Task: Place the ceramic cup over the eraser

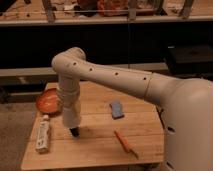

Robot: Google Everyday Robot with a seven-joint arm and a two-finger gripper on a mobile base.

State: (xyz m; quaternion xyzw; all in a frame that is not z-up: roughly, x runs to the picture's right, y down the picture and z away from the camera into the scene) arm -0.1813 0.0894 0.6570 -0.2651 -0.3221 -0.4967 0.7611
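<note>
Our dark hand (74,131) hangs over the wooden table (100,147), its grip we cannot tell; flat blue rectangular eraser (116,109) rightward, open boards between.

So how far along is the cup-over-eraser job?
Nothing done yet: the eraser lies uncovered on the table, and the cup sits apart at its far corner. In hand: the gripper points down over the table near the cup, not holding it. Left: grasp the cup, carry it and set it over the eraser.
</note>
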